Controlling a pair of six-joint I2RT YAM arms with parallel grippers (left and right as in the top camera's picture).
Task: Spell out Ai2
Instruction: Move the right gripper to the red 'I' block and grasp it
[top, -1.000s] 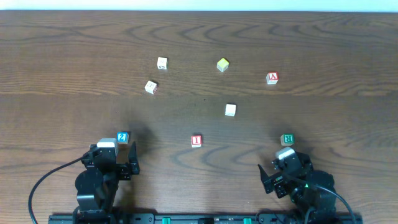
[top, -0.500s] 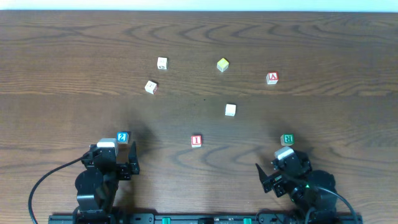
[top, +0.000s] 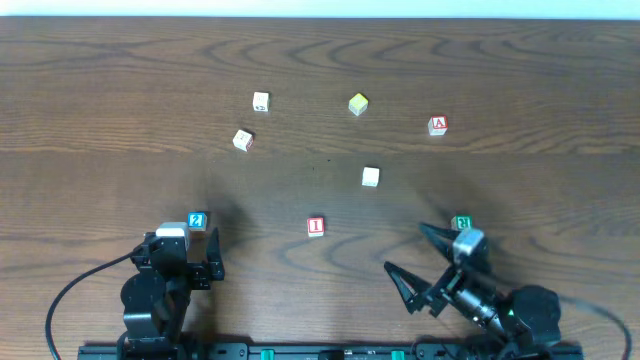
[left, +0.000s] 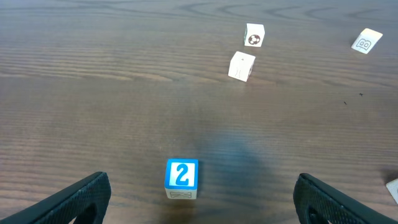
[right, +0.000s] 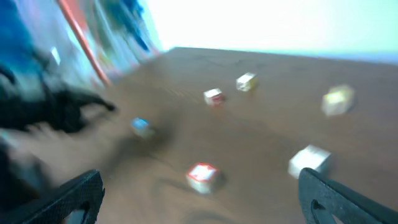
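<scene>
The wooden table carries scattered cubes. Left gripper and right gripper both stand spread and empty. A block lies far right, I block centre, and 2 block just ahead of the left gripper. All are probably light and rigid; pinch them across opposite flat faces. The green block beside the right gripper may obstruct.
</scene>
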